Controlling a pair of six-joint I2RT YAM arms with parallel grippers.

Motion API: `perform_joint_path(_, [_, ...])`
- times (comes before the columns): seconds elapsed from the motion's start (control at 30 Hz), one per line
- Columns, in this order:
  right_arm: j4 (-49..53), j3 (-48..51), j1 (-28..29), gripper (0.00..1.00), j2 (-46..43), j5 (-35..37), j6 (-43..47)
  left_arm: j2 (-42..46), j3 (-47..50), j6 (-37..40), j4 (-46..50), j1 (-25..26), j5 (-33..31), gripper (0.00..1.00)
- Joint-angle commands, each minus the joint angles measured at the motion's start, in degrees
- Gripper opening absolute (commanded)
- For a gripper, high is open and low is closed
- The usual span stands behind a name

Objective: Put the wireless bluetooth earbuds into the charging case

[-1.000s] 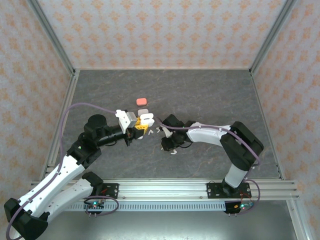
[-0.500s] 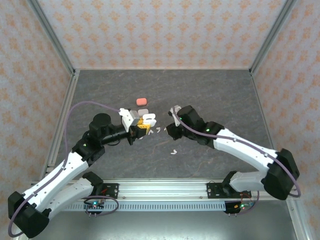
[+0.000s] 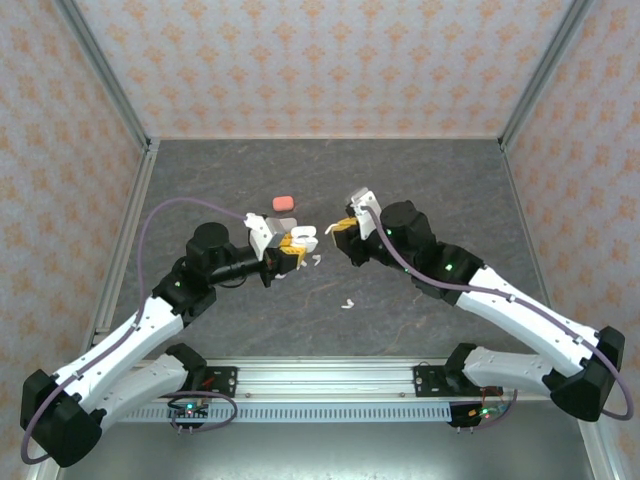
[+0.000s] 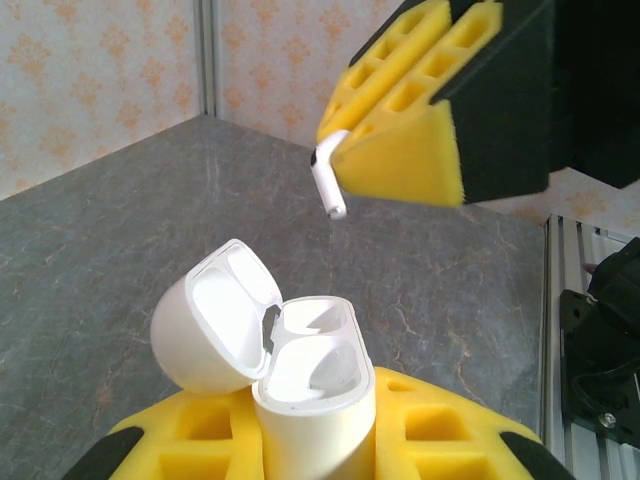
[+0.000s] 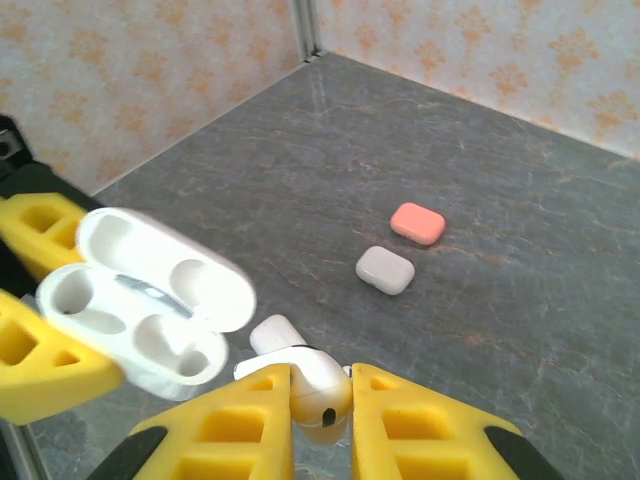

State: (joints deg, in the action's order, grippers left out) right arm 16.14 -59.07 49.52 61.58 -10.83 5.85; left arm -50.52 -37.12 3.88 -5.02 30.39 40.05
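Earbud (image 4: 328, 185), white, sits pinched in our closed right hand (image 3: 341, 230), close beyond our left hand (image 3: 288, 256), which grips the open charging case (image 4: 305, 385) by its base.

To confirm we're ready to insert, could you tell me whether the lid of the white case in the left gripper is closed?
No, the lid of the white case held by the left gripper is swung open.

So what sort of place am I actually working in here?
Most likely a purpose-built robot test cell, not a home: patterned wall panels held in aluminium posts box in a grey stone-look tabletop, with a slotted aluminium rail along its near edge.
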Motion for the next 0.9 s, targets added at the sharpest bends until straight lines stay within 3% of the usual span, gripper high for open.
perform_joint_path(0.0, [-2.71,-2.23,2.00,0.17,0.55,1.09,3.56,-0.43,-1.10,-0.65,-3.06,0.58,1.60,0.00])
perform_joint_path(0.37, [-3.30,-5.89,6.02,0.17,5.36,3.23,8.10,-1.25,-1.18,-0.65,-2.97,0.63,2.05,0.00])
perform_joint_path(0.87, [-1.44,-8.03,6.28,0.17,10.17,-0.89,8.81,-1.33,-1.09,-0.17,-2.38,0.63,2.22,0.00])
